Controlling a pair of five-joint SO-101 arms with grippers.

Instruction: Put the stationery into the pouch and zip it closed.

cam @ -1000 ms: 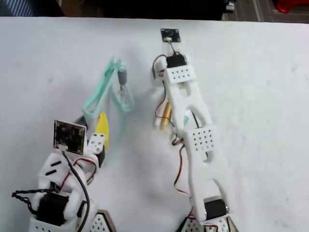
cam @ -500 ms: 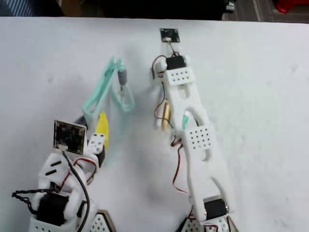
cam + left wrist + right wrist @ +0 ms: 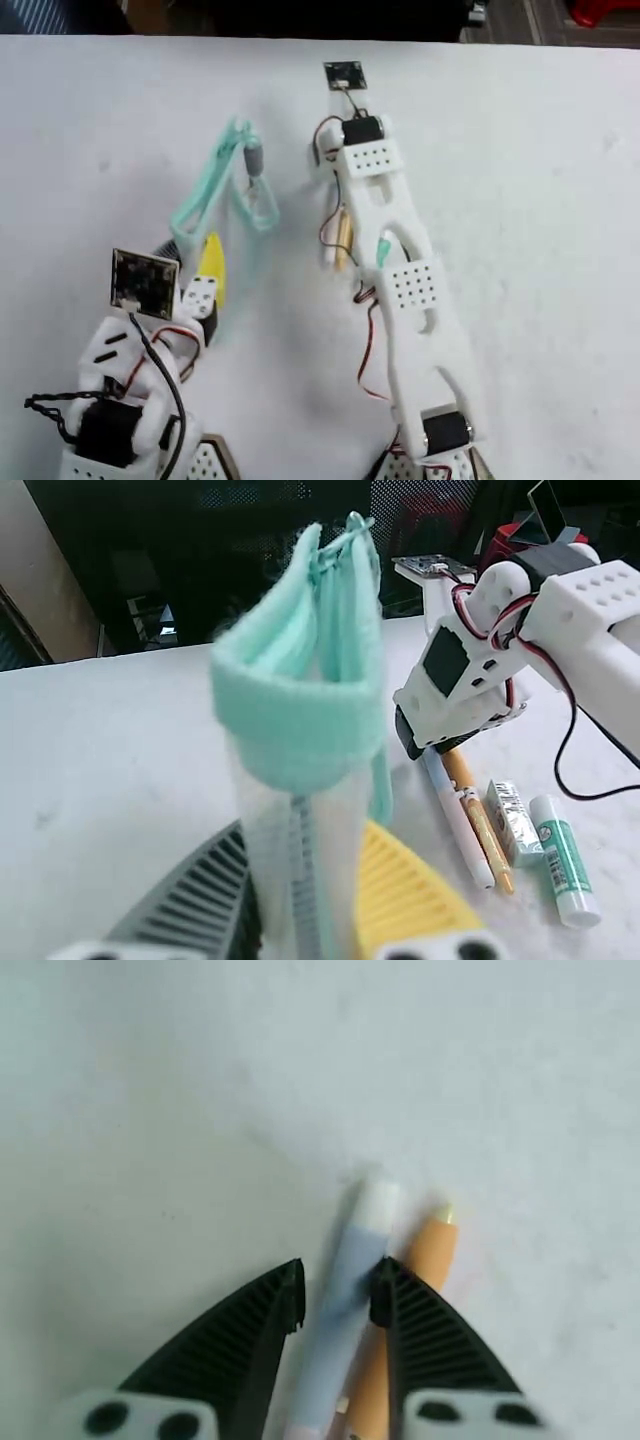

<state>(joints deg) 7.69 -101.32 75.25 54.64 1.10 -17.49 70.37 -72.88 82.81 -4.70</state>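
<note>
Right gripper [image 3: 335,1295] straddles the pale pen [image 3: 362,1240], fingers narrowly parted, not yet clamped, the pen's long axis running forward between them, orange pen [image 3: 432,1250] just beside it.

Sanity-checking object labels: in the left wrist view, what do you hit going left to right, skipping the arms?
pouch → pale pen → orange pen → small packet → glue stick

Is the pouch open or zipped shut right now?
Open: in the high view the pouch shows its teal rims spread apart in a loop, with the left gripper clamped on its near end.
</note>
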